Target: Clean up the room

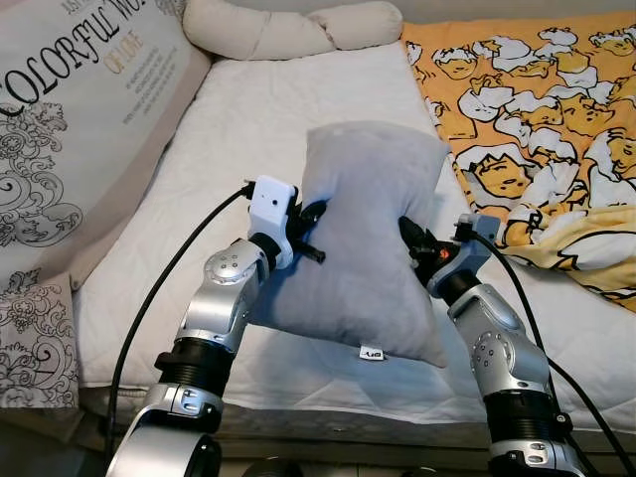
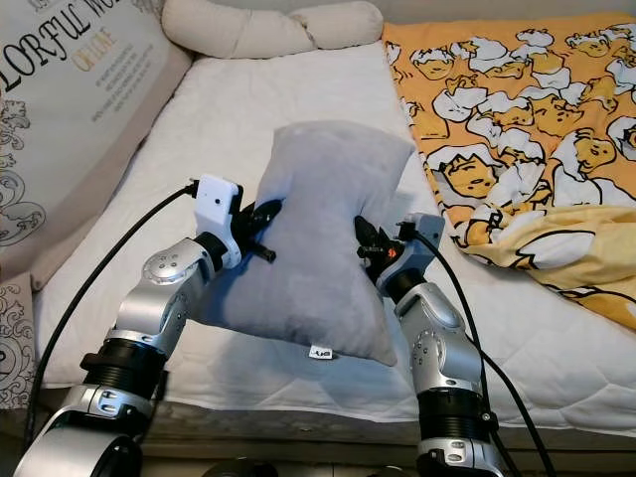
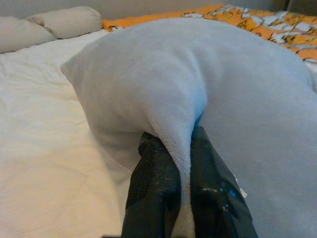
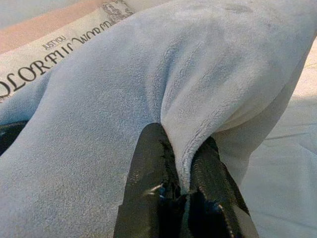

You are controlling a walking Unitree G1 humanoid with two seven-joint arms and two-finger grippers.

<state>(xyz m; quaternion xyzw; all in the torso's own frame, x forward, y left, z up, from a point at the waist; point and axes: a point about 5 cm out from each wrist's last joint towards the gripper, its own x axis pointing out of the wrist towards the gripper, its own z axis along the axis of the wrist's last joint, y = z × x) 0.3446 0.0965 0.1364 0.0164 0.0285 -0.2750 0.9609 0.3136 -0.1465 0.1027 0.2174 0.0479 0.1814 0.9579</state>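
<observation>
A plump grey pillow point(image 1: 368, 238) hangs a little above the white mattress point(image 1: 238, 119), held from both sides. My left gripper point(image 1: 316, 211) is shut on a fold of its left edge. In the left wrist view the fingers point(image 3: 153, 193) pinch grey fabric point(image 3: 198, 99) between them. My right gripper point(image 1: 409, 236) is shut on the pillow's right edge, and the right wrist view shows its fingers point(image 4: 148, 183) clamped on a ridge of the pillow point(image 4: 148, 84). A small white tag point(image 1: 371, 353) hangs at the pillow's lower edge.
An orange cartoon-print blanket point(image 1: 537, 109) lies bunched over the bed's right half. A beige bolster pillow point(image 1: 288, 28) lies along the head of the bed. A large printed cushion point(image 1: 70, 129) leans at the left. The mattress's front edge point(image 1: 298, 402) runs just before my arms.
</observation>
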